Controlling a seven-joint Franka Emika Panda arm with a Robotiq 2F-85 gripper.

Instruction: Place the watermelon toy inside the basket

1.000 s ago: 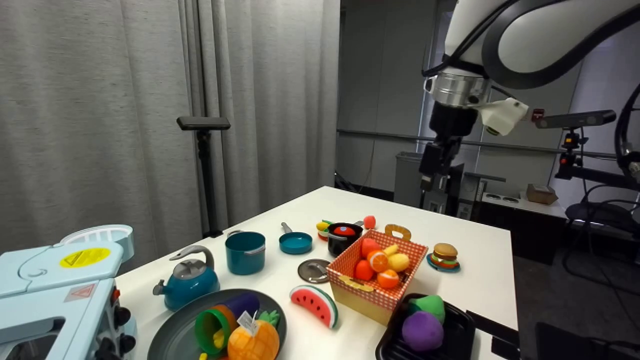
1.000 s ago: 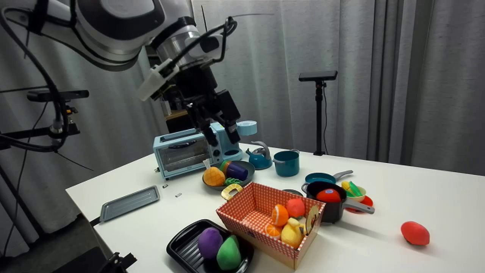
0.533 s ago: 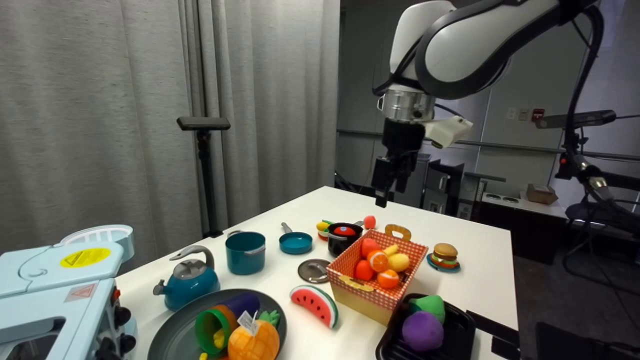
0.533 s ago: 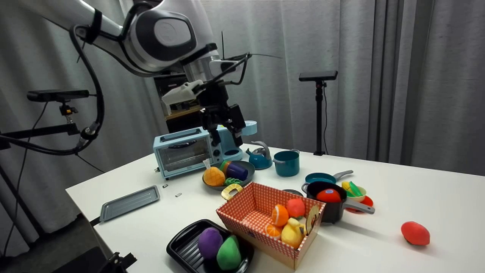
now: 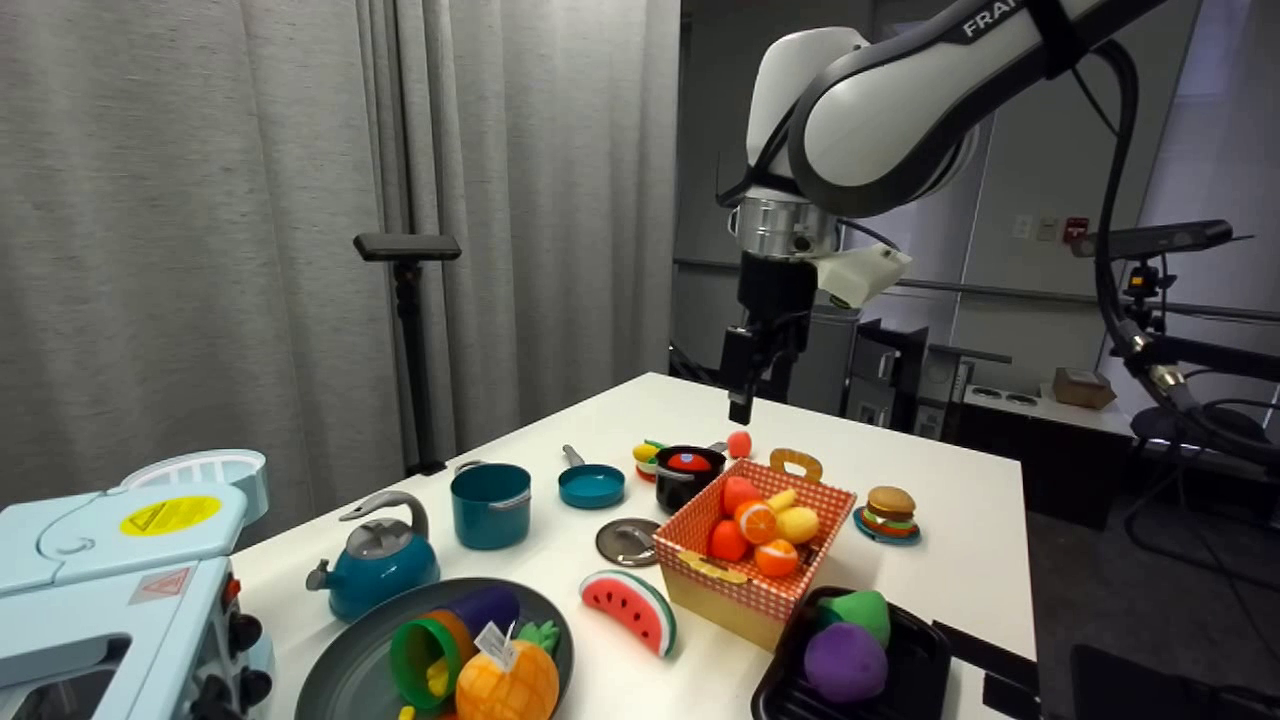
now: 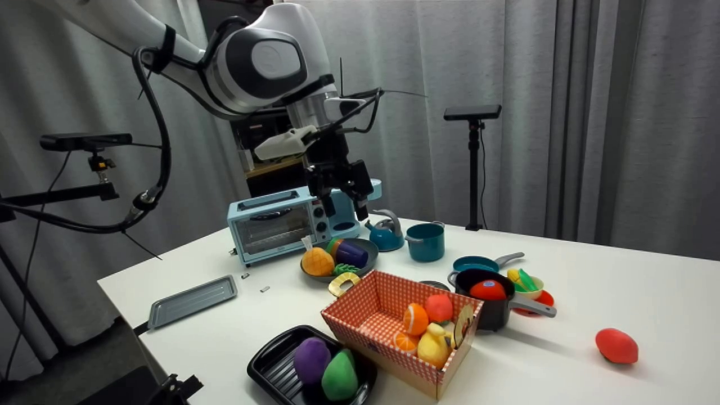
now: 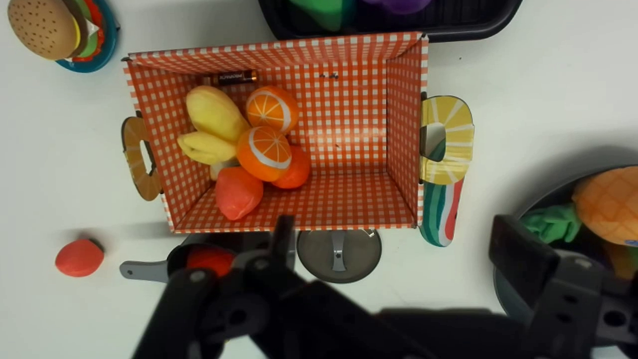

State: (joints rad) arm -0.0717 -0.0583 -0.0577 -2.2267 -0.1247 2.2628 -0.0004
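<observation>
The black metal gripper gapes, likely for the red-green, half-round, plush-looking watermelon toy, wrist-view four o'clock from the red-checked, oblong, card-like basket.

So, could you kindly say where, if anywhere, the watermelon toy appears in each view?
In an exterior view: the watermelon toy, lower middle.
In an exterior view: not visible, perhaps hidden behind the basket.
In the wrist view: the watermelon toy, right of centre.
Shared landmark: the basket, in all three.
</observation>
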